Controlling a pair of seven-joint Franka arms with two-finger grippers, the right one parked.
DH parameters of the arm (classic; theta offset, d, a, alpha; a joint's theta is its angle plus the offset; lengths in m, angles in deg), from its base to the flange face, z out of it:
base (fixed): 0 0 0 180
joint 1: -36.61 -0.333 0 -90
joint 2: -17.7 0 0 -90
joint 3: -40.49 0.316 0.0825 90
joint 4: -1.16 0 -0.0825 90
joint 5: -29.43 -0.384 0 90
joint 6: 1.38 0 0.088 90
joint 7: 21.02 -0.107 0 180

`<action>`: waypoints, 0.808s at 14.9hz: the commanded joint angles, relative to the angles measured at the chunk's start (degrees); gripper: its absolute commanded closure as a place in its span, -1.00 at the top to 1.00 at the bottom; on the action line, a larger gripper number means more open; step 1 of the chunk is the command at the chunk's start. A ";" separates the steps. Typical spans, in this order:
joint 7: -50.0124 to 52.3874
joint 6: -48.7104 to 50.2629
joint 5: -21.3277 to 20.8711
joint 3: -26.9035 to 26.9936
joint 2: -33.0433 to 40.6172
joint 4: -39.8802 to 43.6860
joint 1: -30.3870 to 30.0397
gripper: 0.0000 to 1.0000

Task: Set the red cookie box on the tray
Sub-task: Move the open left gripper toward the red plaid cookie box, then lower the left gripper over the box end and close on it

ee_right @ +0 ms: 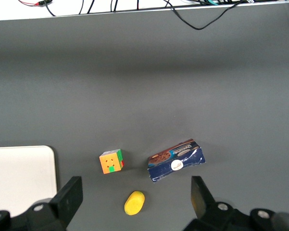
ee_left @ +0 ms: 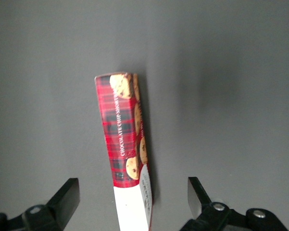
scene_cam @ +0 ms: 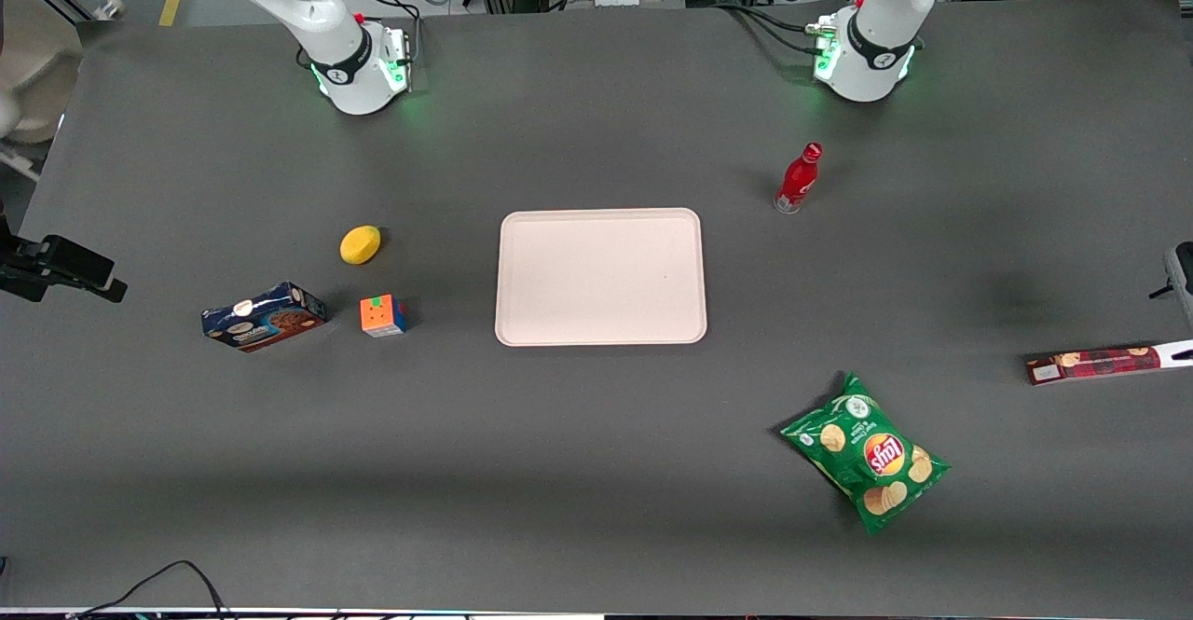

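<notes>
- Overhead, the gripper [ee_left: 132, 199] hangs spread wide above the red cookie box [ee_left: 126, 144], a slim tartan carton lying flat on the matte table [ee_left: 231, 72].
- Smooth, round-cornered, the tray [scene_cam: 601, 275] sits well apart.

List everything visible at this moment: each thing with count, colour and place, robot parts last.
red cookie box: 1, dark-red tartan with a white end, lying on the table at the working arm's end
tray: 1, pale pinkish-beige, mid-table, nothing on it
red bottle: 1, red, upright, farther from the front camera than the tray
chip bag: 1, green, nearer the front camera than the tray
puzzle cube: 1, orange and multicoloured, toward the parked arm's end
blue cookie box: 1, blue, beside the cube
lemon: 1, yellow, beside the cube
table: 1, dark grey
gripper: 1, black fingers, open, above the red cookie box's white end
</notes>
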 commanded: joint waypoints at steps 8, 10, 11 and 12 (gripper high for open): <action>-6.81 -6.36 9.05 0.21 -10.29 4.94 -2.17 1.00; -6.81 -6.62 9.58 0.21 -10.99 4.94 -2.26 1.00; -6.73 -6.89 10.27 0.21 -11.78 5.37 -2.43 1.00; -6.72 -7.15 10.98 0.30 -12.49 5.55 -2.52 1.00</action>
